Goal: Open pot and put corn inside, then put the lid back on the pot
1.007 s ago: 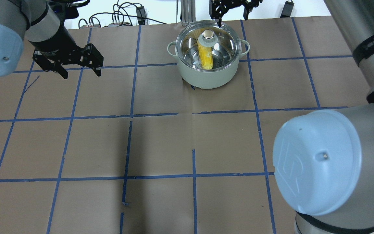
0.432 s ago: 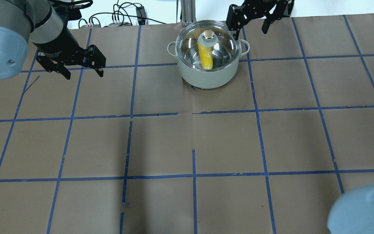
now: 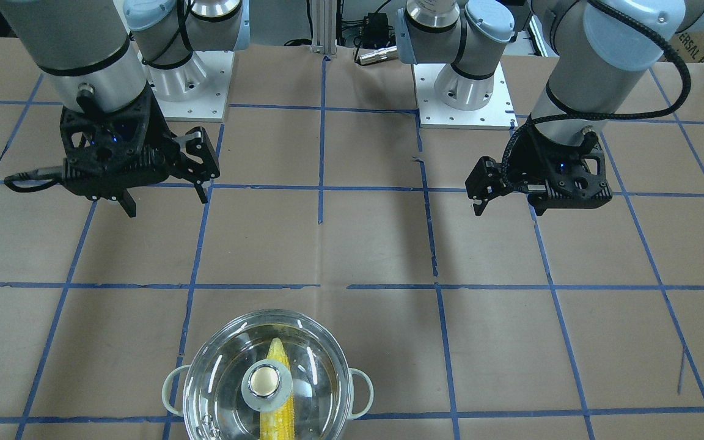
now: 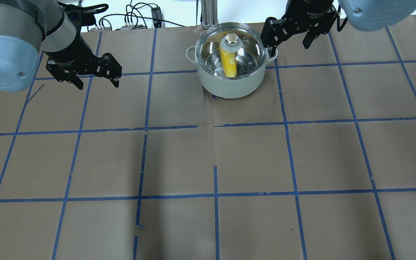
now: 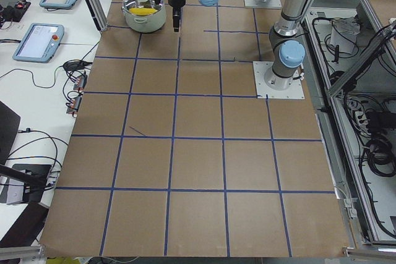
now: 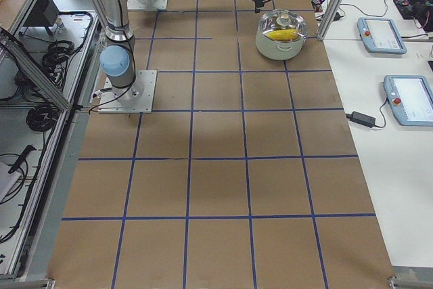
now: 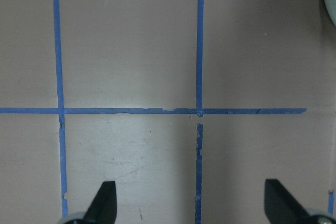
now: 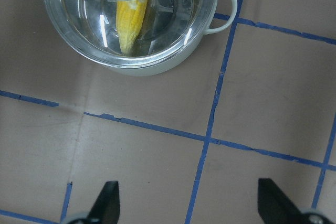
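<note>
The pot (image 4: 229,85) stands on the table's far middle, pale grey-green outside with two loop handles. The clear lid (image 4: 249,50) sits on it, its metal knob (image 4: 232,39) at the centre. The corn (image 4: 228,64) lies inside and shows through the glass. My right gripper (image 4: 286,45) hovers open and empty just right of the pot. Its wrist view shows the pot (image 8: 152,67), lid (image 8: 79,17) and corn (image 8: 131,24) ahead of the open gripper (image 8: 186,195). My left gripper (image 4: 98,85) hangs open and empty far left of the pot, over bare paper (image 7: 189,198).
Brown paper with a blue tape grid covers the table. Cables and an aluminium post (image 4: 208,11) lie just beyond the far edge behind the pot. The two arm bases (image 3: 187,85) (image 3: 468,91) stand on the robot's side. Teach pendants (image 6: 382,32) lie on a side table.
My right gripper has moved from behind the pot to its right side and nearer me, and the right elbow has left the overhead view. My left gripper has drifted slightly right.
</note>
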Controlling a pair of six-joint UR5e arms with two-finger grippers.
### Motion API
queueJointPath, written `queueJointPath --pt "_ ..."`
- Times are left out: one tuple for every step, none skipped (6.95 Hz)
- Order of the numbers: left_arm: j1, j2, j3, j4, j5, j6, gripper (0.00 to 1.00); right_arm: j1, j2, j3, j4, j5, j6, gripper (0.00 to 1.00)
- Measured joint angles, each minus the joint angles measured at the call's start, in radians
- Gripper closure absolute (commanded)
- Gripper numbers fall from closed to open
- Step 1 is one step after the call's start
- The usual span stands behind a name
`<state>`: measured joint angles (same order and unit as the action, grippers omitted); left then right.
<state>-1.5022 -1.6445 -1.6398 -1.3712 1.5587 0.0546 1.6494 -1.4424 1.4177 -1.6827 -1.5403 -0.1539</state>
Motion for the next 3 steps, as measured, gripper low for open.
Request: queueJointPath --pt "-0.002 -0.003 -0.002 0.001 -0.002 0.0 0.0 -0.005 -0.036 0.021 -0.004 -0.01 -0.008 0.07" --pt "-0.002 -0.01 0.001 -0.003 0.0 -0.004 0.0 -0.013 -0.057 0.029 0.004 -0.017 -0.012 0.07" --pt "-0.002 -0.015 0.004 -0.008 0.003 -0.005 0.0 -0.018 -0.067 0.032 0.01 -0.023 -0.014 0.07"
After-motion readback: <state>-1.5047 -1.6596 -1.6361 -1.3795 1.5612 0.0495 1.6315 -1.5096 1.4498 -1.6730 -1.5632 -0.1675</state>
